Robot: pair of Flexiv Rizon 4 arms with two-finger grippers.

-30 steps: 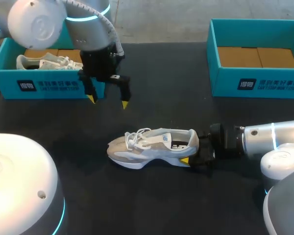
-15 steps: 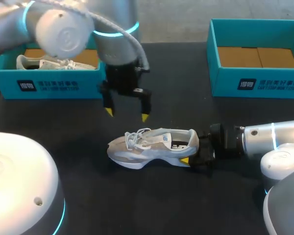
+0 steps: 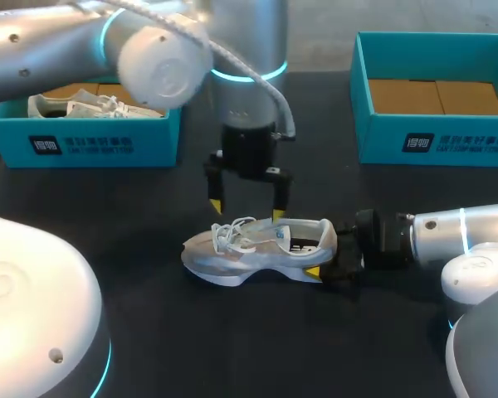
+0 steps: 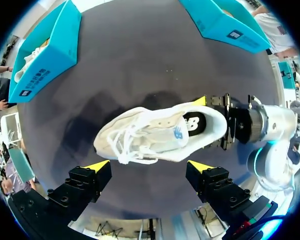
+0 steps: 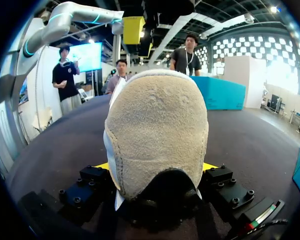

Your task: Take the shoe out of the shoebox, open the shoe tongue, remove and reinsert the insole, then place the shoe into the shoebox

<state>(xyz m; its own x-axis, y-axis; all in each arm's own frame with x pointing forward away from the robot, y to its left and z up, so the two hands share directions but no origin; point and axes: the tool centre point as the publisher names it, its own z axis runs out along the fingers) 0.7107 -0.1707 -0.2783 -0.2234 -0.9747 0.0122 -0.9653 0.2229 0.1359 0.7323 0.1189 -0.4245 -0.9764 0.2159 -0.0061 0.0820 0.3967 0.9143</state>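
Right end effector [image 3: 325, 259] grips white-grey shoe [image 3: 257, 247] at heel — upright; left end effector [image 3: 247, 210] wide above it.

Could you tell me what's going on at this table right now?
The white shoe sits on the black table, out of the shoeboxes. The right gripper is shut on its heel, while the left gripper hangs open above the laces and tongue, gripping nothing. The left shoebox has another shoe in it; the right shoebox shows only its cardboard floor.
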